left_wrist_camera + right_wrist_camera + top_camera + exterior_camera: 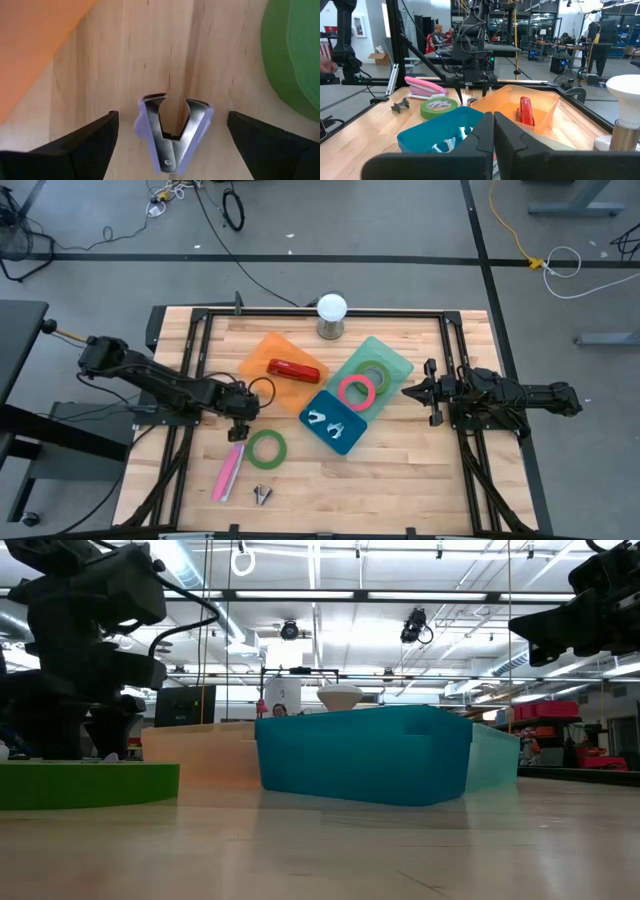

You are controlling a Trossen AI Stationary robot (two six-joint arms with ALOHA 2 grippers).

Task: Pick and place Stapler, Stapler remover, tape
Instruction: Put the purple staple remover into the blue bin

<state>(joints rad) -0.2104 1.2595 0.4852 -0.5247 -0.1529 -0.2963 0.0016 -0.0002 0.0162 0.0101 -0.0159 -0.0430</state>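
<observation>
At the near edge of the table (400, 480) a dark staple remover (263, 495) lies alone, with a pink stapler (229, 472) just beside it, lying lengthwise toward the left gripper (240, 428). A roll of green tape (266, 448) lies flat on the wood next to the stapler, close to that gripper. The left gripper hangs low over the bare wood between the green tape and the orange tray (262, 360), its two fingers (85, 145) spread wide apart and gripping nothing. In the left wrist view a purple staple remover (172, 131) lies on the table between those spread fingers, touching neither, with its claws pointing away from the camera. Further on, a blue tray (345, 442) holds two light staple removers (325, 420), and the orange tray holds a red stapler (293, 369). A pale green tray (395, 362) holds a green roll (373, 373), and a pink roll (356, 390) lies in it too, overlapping the green roll. The right gripper (410, 391) waits at the right side of the trays, near the green tray, its fingers (485, 131) pressed together and empty. A white bulb-shaped lamp (331, 314) stands at the far edge.
</observation>
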